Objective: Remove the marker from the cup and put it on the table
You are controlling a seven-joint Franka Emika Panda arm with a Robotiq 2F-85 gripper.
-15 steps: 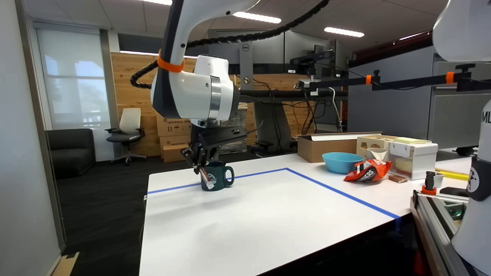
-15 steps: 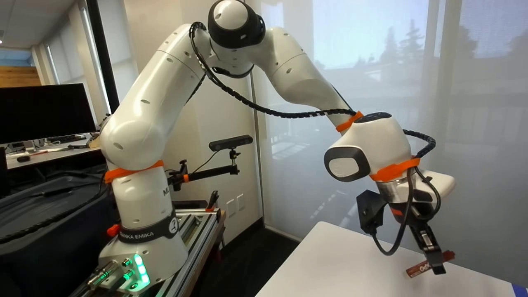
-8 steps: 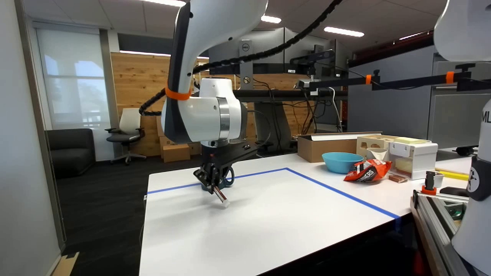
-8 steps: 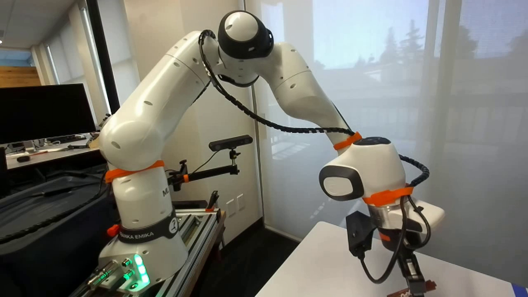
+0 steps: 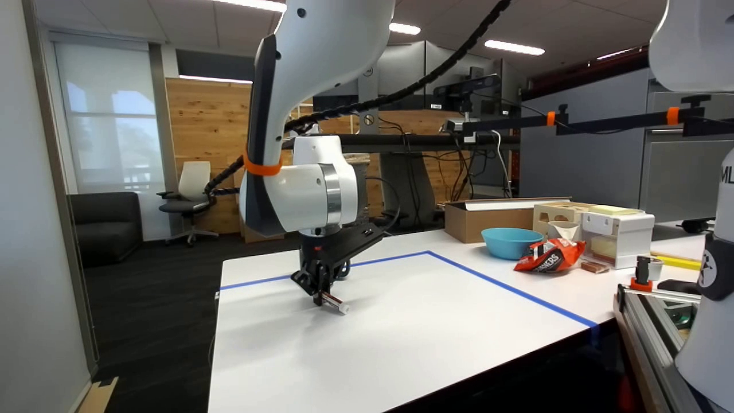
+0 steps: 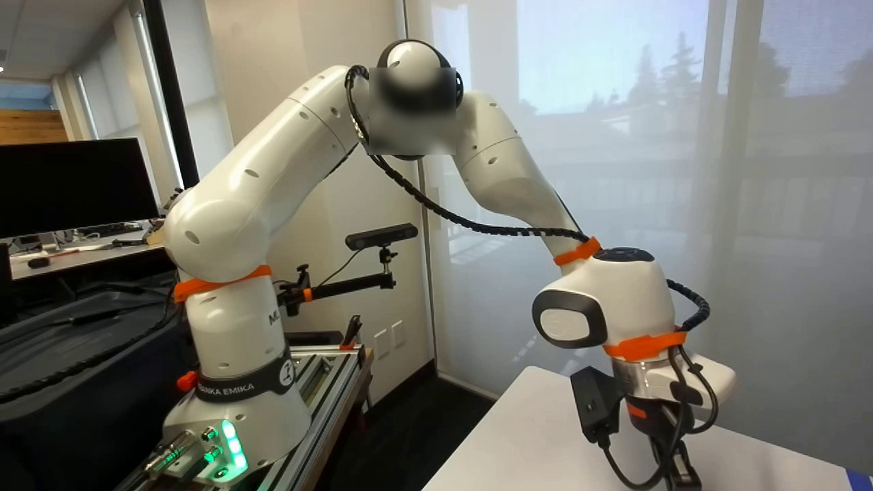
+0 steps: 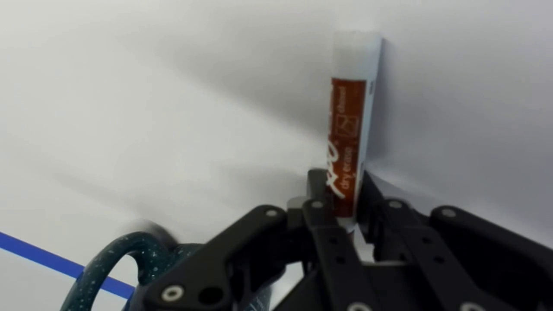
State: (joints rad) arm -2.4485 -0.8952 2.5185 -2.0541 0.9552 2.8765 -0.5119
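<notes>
in the wrist view the marker [image 7: 348,142] is out of the cup [image 7: 153,261], so the taking-out half of the task is done. it sits beside the cup, apart from the handle [image 7: 91,270], with the table [image 7: 142,129] under it, its white end pointing away from the cup. what is left, i judge, is small: settle it, let go, and lift off without nudging the cup. the pincer [image 7: 343,190] stands narrow, its fingers [image 7: 316,185] pressed to either side of the marker where the label [image 7: 348,129] runs out, so i take it to be holding; the marker's opposite end is covered by the pincer.

in an exterior view the cup stands behind the pincer, mostly hidden, with some of its handle showing. the marker juts out on the near side of the cup, white end outward, low down. the view is too coarse to tell whether it touches the table or hangs just above. the blue line [image 5: 493,281] shows on both sides of the cup.

in an exterior view only the upper part of the pincer shows below the arm [image 6: 508,177]; neither the marker nor the cup is in view.
</notes>
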